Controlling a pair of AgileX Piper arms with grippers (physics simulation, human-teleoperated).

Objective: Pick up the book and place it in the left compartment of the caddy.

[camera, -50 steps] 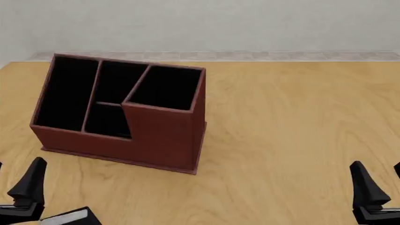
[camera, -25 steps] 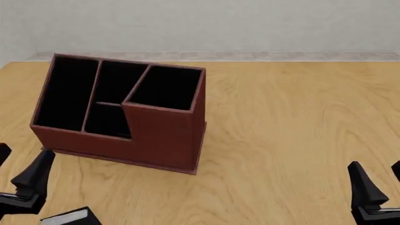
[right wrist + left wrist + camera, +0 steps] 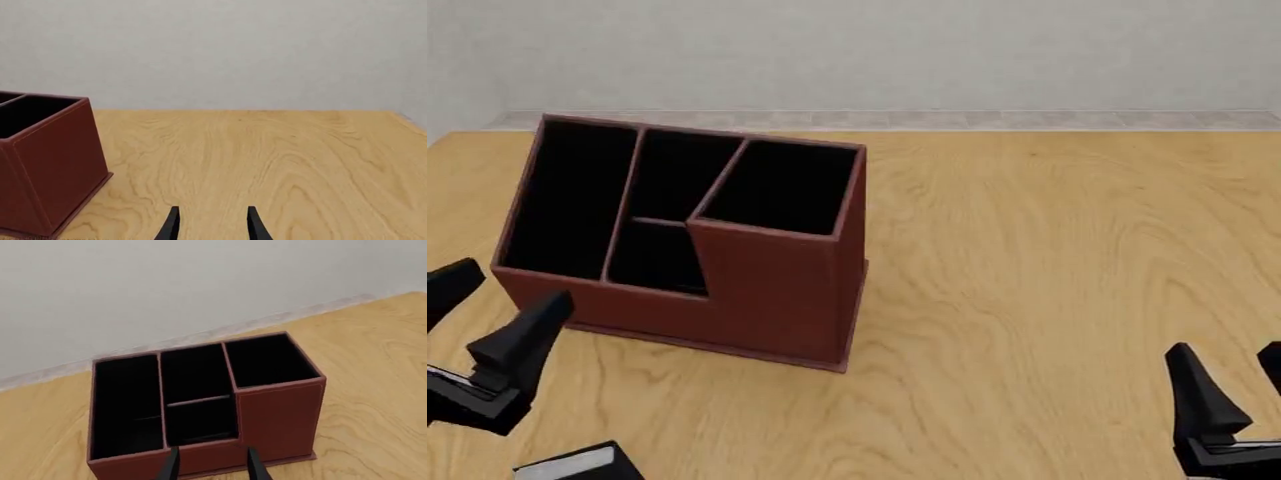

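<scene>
Pre-grasp: left tool (image 3: pixel 467 315) open, empty, near caddy (image 3: pixel 761 290); book (image 3: pixel 574 465) on desk. Next: lower onto book.

Caddy (image 3: pixel 767 290) on table (image 3: pixel 1068 260); book (image 3: pixel 577 464) at near edge; left gripper (image 3: pixel 481 300) fingers apart, empty.

The caddy (image 3: pixel 694 245) stands on the table (image 3: pixel 1054 250), left of centre. The book (image 3: pixel 577 464) lies before it at the near edge. The left gripper (image 3: pixel 494 300) sits just before the caddy's left end; the right gripper (image 3: pixel 1234 365) is well apart, near right.
</scene>
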